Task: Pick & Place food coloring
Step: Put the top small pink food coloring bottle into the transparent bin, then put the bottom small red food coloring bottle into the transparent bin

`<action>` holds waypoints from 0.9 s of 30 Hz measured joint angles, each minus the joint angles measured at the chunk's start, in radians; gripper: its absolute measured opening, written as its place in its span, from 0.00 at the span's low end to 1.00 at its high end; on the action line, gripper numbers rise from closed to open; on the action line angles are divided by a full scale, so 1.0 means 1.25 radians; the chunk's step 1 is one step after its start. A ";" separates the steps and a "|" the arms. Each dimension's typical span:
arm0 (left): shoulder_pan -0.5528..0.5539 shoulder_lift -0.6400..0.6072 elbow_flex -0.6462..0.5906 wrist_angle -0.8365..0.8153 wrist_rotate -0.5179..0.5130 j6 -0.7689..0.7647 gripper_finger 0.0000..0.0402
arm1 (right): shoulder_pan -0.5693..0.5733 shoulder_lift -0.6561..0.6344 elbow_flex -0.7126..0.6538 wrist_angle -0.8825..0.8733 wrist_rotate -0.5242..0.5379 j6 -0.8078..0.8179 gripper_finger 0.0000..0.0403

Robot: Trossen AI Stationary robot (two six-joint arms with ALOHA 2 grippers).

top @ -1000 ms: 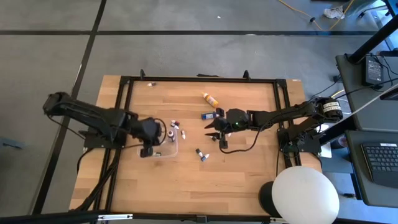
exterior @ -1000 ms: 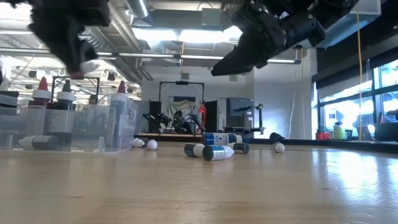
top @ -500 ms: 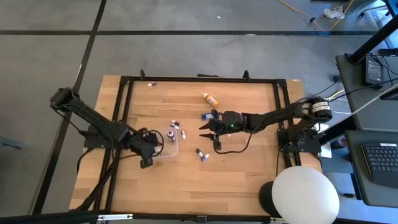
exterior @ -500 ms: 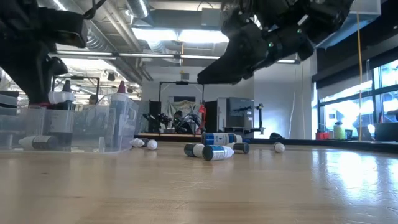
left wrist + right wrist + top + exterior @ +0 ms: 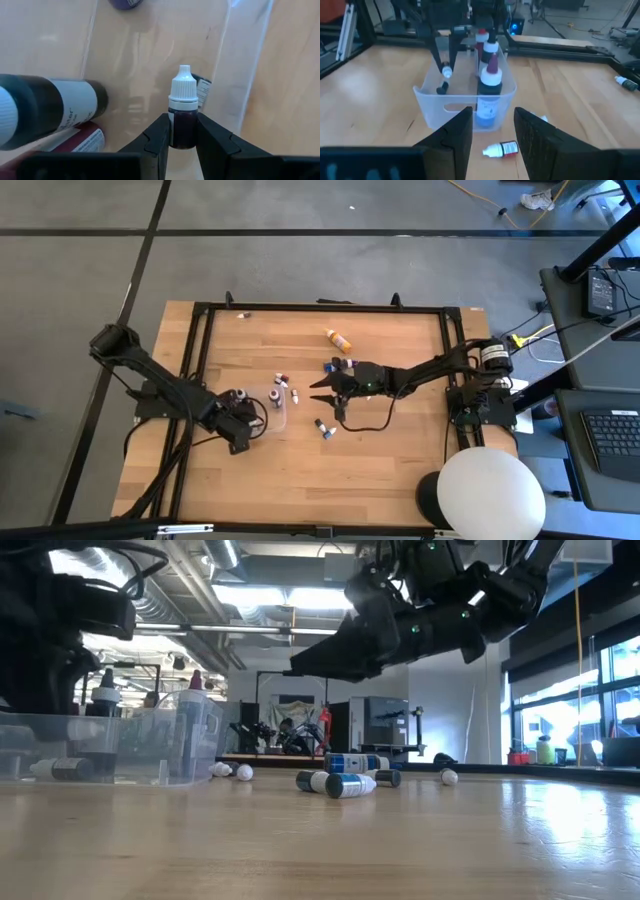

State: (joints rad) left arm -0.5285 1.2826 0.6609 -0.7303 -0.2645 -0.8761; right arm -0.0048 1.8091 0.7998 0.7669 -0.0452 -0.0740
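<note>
A clear tray [image 5: 278, 420] stands at the table's left-middle, with several food coloring bottles [image 5: 490, 85] upright in it and others lying [image 5: 50, 112] on its floor. My left gripper [image 5: 243, 412] reaches down into the tray, shut on a tiny dark bottle with a white cap [image 5: 184, 107]. My right gripper [image 5: 322, 386] hovers open right of the tray, fingers toward it, nothing between them. Loose bottles lie on the wood: a red one [image 5: 502, 148], a blue one [image 5: 330, 365], an orange one [image 5: 338, 338]. My left gripper pinches the tiny bottle's dark body [image 5: 183, 132], just below the white cap, between its two fingers. The fingers come steeply from above and lie along the bottle. The cap [image 5: 446, 72] points down, away from the gripper, inside the tray. I cannot tell whether it touches the tray's floor.
More small bottles lie right of the tray [image 5: 293, 393] and nearer the table's front [image 5: 322, 427]. A black frame [image 5: 320, 307] runs around the wooden top. Bare wood lies along the near edge [image 5: 300, 480].
My left gripper has gone down into the tray with the tiny bottle, drawing toward the table's front and rolling as it sank. My right gripper has sunk and moved toward the tray, its fingers tipping up toward level. It has stayed open.
</note>
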 joint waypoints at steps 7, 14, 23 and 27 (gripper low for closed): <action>0.000 -0.001 0.000 0.000 0.004 0.004 0.20 | 0.000 0.001 0.000 0.011 0.000 -0.011 0.37; 0.000 -0.001 0.000 0.001 0.010 0.034 0.24 | 0.000 0.001 0.000 0.012 0.000 -0.011 0.37; 0.000 -0.001 0.001 0.000 0.009 0.039 0.31 | 0.000 0.001 0.000 0.011 0.000 -0.011 0.37; 0.000 -0.005 0.029 -0.002 -0.006 0.062 0.33 | -0.003 0.001 0.000 0.010 0.000 -0.009 0.37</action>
State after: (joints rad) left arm -0.5285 1.2762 0.6971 -0.7333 -0.2723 -0.7982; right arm -0.0089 1.8103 0.7998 0.7800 -0.0456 -0.0847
